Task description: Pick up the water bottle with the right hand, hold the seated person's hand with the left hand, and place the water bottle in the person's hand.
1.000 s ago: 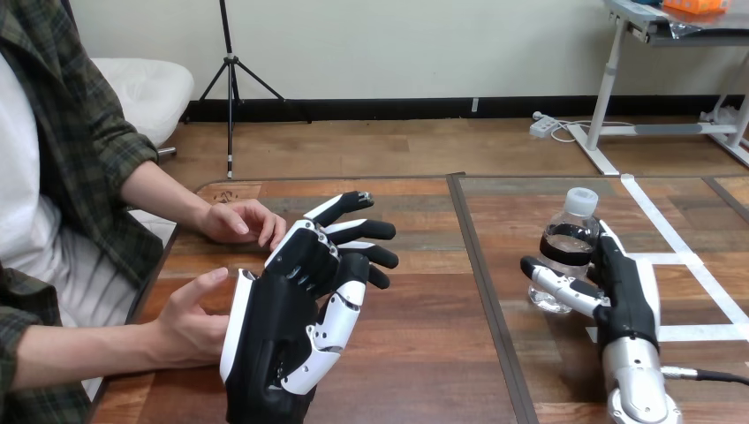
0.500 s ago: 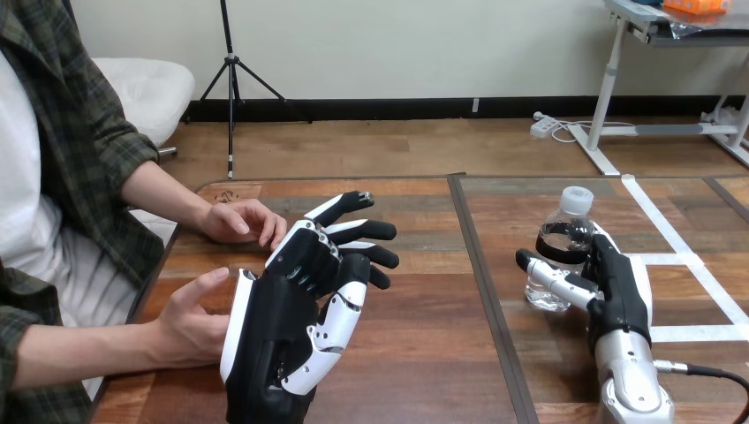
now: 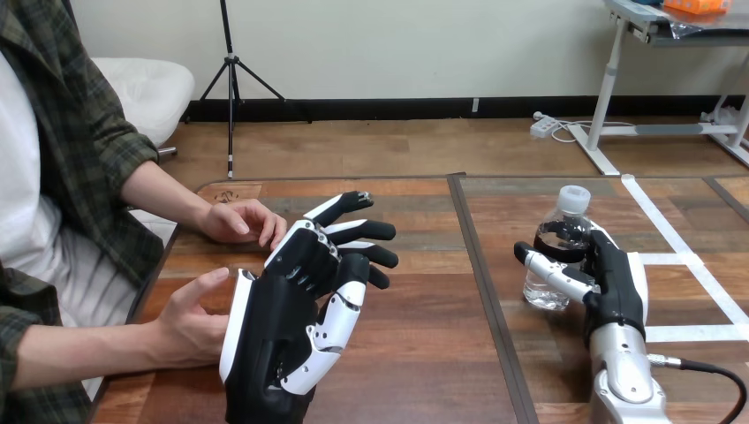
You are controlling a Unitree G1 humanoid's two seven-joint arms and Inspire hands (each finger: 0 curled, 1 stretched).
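Water bottle (image 3: 565, 231): clear plastic, white cap, little water in base. Upright over right part of table, right hand (image 3: 611, 284) open round it, thumb across front.

Person's hand at view's left (image 3: 190, 320): open, thumb up, palm facing left hand (image 3: 283, 331), just beside it; contact unclear.

One bottle (image 3: 544, 284) — two robot hands (image 3: 274, 336) (image 3: 614, 283) — two person's hands (image 3: 238, 221) (image 3: 190, 322)

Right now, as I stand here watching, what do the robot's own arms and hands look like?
The left robot hand and the right robot hand are black, with white shells and black-and-white jointed fingers. White plates run along the left one's edge and thumb; the right one sits on a rounded silver forearm.
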